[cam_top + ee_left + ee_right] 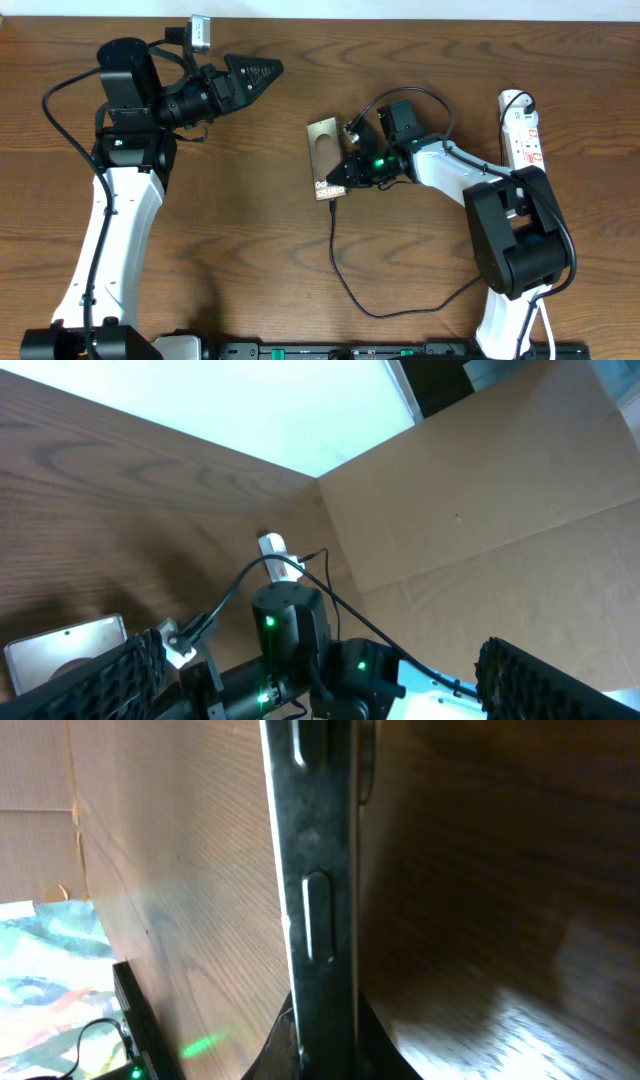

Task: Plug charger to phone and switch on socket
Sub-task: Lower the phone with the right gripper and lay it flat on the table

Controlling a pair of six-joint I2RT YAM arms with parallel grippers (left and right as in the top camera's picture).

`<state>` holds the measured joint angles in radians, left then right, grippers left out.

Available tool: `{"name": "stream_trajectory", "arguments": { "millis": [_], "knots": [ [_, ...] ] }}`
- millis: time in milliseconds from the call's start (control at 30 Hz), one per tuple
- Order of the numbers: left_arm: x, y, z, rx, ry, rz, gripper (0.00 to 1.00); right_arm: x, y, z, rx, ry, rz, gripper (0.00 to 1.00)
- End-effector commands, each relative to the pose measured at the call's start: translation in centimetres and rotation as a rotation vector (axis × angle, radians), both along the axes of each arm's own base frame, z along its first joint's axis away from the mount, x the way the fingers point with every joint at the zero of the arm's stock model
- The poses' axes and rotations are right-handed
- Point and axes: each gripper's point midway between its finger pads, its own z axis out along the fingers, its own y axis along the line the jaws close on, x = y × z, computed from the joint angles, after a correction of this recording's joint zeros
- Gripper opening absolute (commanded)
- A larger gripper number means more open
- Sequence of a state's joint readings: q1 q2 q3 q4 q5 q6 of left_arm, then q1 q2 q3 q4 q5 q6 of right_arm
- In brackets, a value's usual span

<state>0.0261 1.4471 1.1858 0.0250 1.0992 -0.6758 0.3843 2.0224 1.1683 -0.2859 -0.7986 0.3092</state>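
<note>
Soft, even light (right wrist view blurred).

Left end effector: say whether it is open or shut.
Open. The left end effector shows its fingers far apart in the wrist view, gripping nothing.

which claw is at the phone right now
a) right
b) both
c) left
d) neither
a: the right claw sits at the right edge of the phone, while the left claw hangs open well off to the left, touching nothing.
</note>
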Motion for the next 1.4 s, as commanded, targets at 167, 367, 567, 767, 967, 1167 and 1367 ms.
{"name": "stream_trajectory", "arguments": {
  "millis": [167, 367, 567, 767, 967, 1167, 1367],
  "knots": [
    [-0.3, 0.1, 1.0, 0.007, -0.039, -0.001, 1.0, 0.4, 0.1, -0.8, -0.05, -0.006, -0.022, 0.02],
    [-0.3, 0.1, 1.0, 0.007, -0.039, -0.001, 1.0, 0.2, 0.1, -1.3, -0.055, 0.006, -0.018, 0.15],
    [-0.3, 0.1, 1.0, 0.007, -0.039, -0.001, 1.0, 0.5, -0.3, -1.7, -0.093, -0.008, -0.034, 0.21],
    [-0.3, 0.1, 1.0, 0.007, -0.039, -0.001, 1.0, 0.5, -0.5, -1.9, -0.108, -0.007, -0.039, 0.24],
    [-0.3, 0.1, 1.0, 0.007, -0.038, -0.001, 1.0, 0.7, -1.5, -2.8, -0.178, -0.004, -0.067, 0.35],
    [-0.3, 0.1, 1.0, 0.007, -0.039, -0.001, 1.0, 0.9, -2.1, -3.2, -0.211, -0.01, -0.081, 0.43],
    [-0.3, 0.1, 1.0, 0.007, -0.039, -0.001, 1.0, 1.2, -2.9, -3.8, -0.264, -0.022, -0.103, 0.46]
  ]
}}
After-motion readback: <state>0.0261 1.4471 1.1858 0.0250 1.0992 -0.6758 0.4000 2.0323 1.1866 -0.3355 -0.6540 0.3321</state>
